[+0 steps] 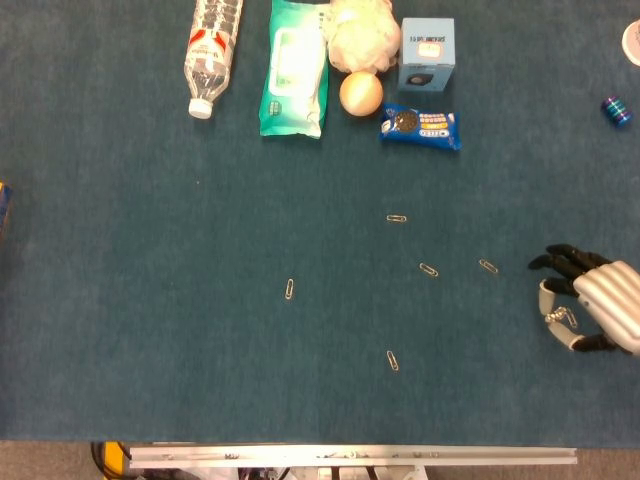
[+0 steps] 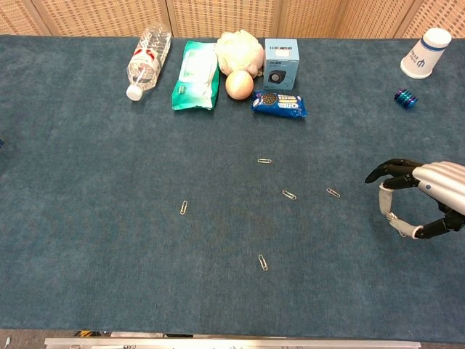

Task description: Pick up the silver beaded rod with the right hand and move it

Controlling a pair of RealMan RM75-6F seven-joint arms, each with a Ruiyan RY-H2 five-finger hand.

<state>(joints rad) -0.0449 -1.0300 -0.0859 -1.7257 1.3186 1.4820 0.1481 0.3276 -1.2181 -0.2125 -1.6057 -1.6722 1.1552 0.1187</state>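
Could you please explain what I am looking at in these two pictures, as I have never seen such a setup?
Both pictures come from cameras on the robot itself: one on its head looking almost straight down, one on its chest looking across the blue table. At the right edge is its right robot hand, a metal hand with dark fingers. It seems to pinch a small silver beaded rod, though the rod is too small to see clearly. The left robot hand is out of view. Paper clips lie scattered mid-table. At the far side lie a water bottle, a green wipes pack, a blue box and a cookie packet.
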